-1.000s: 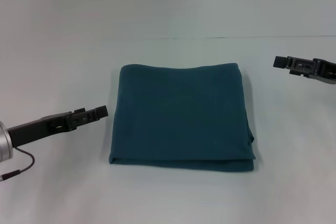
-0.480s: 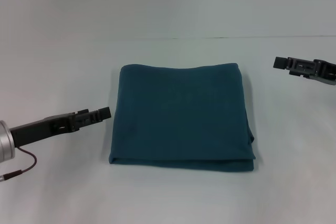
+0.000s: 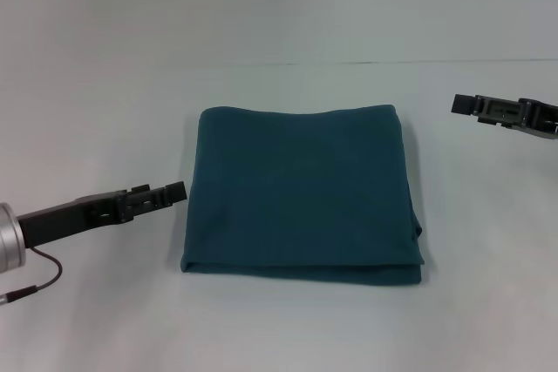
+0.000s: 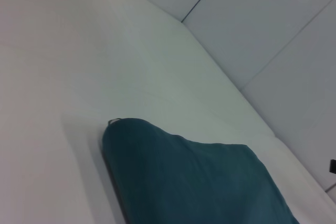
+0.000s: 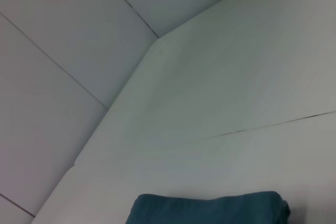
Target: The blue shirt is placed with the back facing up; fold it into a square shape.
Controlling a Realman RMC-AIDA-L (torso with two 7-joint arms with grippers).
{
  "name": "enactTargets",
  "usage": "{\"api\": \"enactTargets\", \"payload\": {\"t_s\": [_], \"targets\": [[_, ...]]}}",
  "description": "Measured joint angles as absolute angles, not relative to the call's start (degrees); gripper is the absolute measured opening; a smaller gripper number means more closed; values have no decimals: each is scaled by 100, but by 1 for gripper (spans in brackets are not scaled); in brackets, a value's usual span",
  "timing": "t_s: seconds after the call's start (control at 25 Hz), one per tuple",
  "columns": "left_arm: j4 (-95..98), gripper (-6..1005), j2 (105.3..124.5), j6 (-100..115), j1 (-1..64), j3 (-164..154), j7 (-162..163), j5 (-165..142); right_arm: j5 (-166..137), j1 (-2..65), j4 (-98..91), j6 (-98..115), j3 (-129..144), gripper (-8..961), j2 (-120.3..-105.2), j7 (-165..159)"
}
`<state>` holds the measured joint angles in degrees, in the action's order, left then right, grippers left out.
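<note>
Shirt [image 3: 301,193] is folded to a neat approx. square on the surface [image 3: 279,32]; no folds judged left. Left hand [image 3: 174,192] beside it, right hand [image 3: 460,104] well apart; both empty, finger state cannot be told.

Bare table [image 3: 288,328] on all sides of the folded shirt [image 3: 301,193]. Left gripper [image 3: 174,192] sits just beside the shirt's left edge, narrowing that side. Right gripper [image 3: 460,104] well apart; right side open.
</note>
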<state>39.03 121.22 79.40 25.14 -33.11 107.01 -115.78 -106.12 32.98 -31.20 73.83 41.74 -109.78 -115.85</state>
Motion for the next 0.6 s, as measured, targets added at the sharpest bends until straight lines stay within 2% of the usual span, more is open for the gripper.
{"api": "enactTargets", "payload": {"t_s": [0.6], "targets": [[3898,938,12088,8124,2669,-3402,10910,-12300,-10618,3308,-3120,7354,4165,924,-10977,-11598]]}}
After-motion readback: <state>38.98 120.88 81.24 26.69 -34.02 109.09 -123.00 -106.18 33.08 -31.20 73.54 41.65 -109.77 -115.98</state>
